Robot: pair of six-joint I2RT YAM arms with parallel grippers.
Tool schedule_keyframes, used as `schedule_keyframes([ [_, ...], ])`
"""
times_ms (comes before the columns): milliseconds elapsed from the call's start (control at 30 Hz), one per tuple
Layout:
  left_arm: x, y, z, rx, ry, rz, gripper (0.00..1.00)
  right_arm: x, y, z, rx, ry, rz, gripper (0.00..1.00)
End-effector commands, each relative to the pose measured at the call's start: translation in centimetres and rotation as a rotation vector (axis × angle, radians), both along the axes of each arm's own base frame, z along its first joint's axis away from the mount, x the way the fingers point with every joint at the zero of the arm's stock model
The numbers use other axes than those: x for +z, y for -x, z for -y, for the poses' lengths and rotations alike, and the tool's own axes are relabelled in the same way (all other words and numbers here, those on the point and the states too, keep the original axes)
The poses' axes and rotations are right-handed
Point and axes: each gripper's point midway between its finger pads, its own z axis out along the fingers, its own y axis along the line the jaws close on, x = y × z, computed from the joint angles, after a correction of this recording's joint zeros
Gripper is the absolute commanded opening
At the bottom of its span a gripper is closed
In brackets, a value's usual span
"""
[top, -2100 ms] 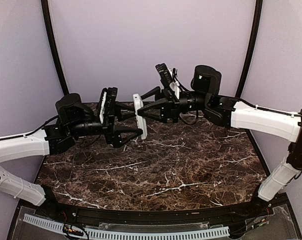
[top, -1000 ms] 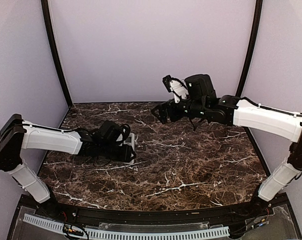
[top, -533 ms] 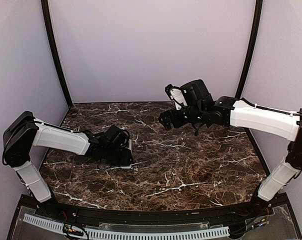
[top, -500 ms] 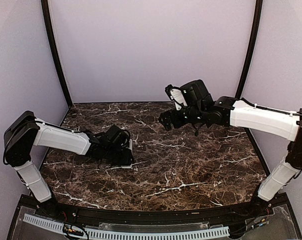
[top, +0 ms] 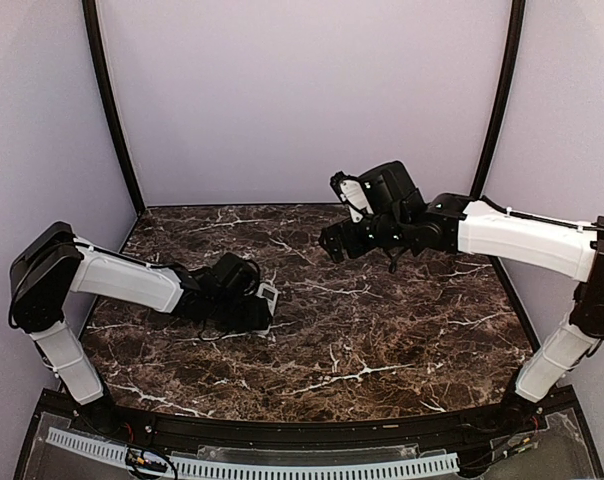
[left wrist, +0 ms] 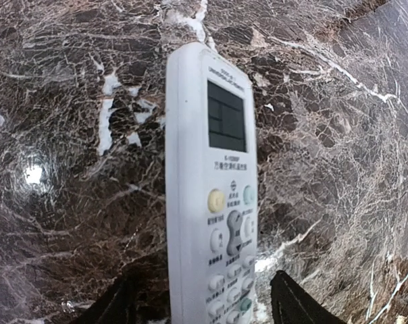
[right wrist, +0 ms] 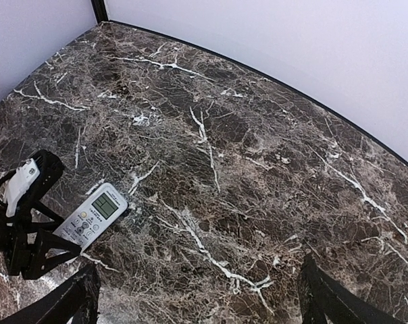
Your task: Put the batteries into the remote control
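The remote control is a slim white handset lying face up on the marble table, screen away from the left wrist camera and buttons towards it. My left gripper is low over its button end, and the black fingers stand apart from both sides of it, open. From above the screen end of the remote control shows beside the left gripper. My right gripper hangs open over the back of the table, holding nothing; from its wrist I see the remote control at lower left. The batteries are out of view.
The dark marble table is ringed by lilac walls, with black posts at the back corners. The left arm lies low across the left side. The right arm reaches in from the right.
The left arm has set the remote control down flat on the table and its fingers have spread away from it. The right gripper has moved lower and opened.
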Motion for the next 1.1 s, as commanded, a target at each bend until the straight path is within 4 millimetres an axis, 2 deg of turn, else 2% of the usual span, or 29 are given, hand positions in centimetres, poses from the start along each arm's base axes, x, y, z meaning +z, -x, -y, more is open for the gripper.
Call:
schedule_keyframes([
  [0,-0.3,0.8,-1.4,0.02,-0.033,-0.013,0.72,0.2,-0.6,0.0,-0.009,0.01,0.004,0.99],
  [133,0.5,0.7,-1.3,0.022,-0.005,0.011,0.75,-0.1,-0.7,0.3,-0.013,0.007,-0.007,0.99],
  [200,1.8,0.4,-1.3,0.026,0.022,0.053,0.75,-0.5,-1.1,1.0,-0.023,0.003,-0.016,0.98],
  [233,3.4,0.1,-1.2,0.023,0.046,0.095,0.75,-0.8,-1.5,1.6,-0.035,0.0,-0.017,0.98],
  [267,4.0,-0.2,-1.6,0.033,0.046,0.129,0.75,-1.1,-1.9,2.5,-0.052,-0.008,-0.026,0.99],
  [300,6.0,-0.5,-1.8,0.03,0.062,0.185,0.77,-1.4,-2.3,3.4,-0.064,-0.024,-0.038,0.99],
  [333,7.0,-1.0,-2.6,0.048,0.044,0.232,0.78,-1.4,-2.7,4.1,-0.07,-0.052,-0.043,0.99],
  [367,9.1,-1.4,-3.2,0.05,0.05,0.292,0.8,-1.8,-3.0,5.1,-0.073,-0.084,-0.056,0.99],
  [400,10.1,-1.9,-4.1,0.073,0.033,0.334,0.81,-1.9,-3.5,6.3,-0.083,-0.121,-0.058,0.99],
  [433,12.1,-2.5,-5.4,0.089,0.034,0.389,0.83,-1.9,-3.9,7.5,-0.093,-0.175,-0.069,0.99],
  [500,14.3,-3.6,-8.4,0.153,0.008,0.461,0.84,-2.6,-4.8,10.5,-0.136,-0.286,-0.112,0.99],
  [533,14.7,-3.9,-9.8,0.186,-0.013,0.475,0.85,-3.3,-5.4,12.4,-0.185,-0.333,-0.139,0.99],
  [600,16.3,-4.9,-15.0,0.32,-0.035,0.511,0.85,-4.4,-6.1,15.8,-0.277,-0.387,-0.168,0.99],
  [633,16.0,-4.9,-16.3,0.353,-0.045,0.505,0.87,-5.0,-6.4,17.7,-0.334,-0.396,-0.175,0.99],
  [667,16.5,-4.8,-18.9,0.427,-0.054,0.51,0.87,-5.5,-6.4,19.0,-0.377,-0.395,-0.177,0.99],
  [700,15.7,-4.5,-20.3,0.459,-0.077,0.495,0.88,-6.0,-6.3,20.1,-0.417,-0.386,-0.177,0.99],
  [733,16.3,-4.3,-22.1,0.507,-0.079,0.515,0.89,-6.4,-6.1,21.1,-0.453,-0.38,-0.173,0.99],
  [767,15.7,-3.8,-23.1,0.528,-0.096,0.51,0.89,-6.7,-5.9,21.7,-0.476,-0.372,-0.173,0.99],
  [800,16.0,-3.5,-24.3,0.562,-0.099,0.524,0.92,-7.1,-5.6,22.2,-0.492,-0.363,-0.169,0.99],
  [933,14.2,-2.4,-26.6,0.661,-0.104,0.505,0.96,-8.4,-4.8,23.8,-0.559,-0.327,-0.155,0.99],
  [1067,12.3,-2.4,-27.3,0.68,-0.134,0.458,0.96,-8.1,-4.3,23.4,-0.503,-0.356,-0.117,0.98],
])
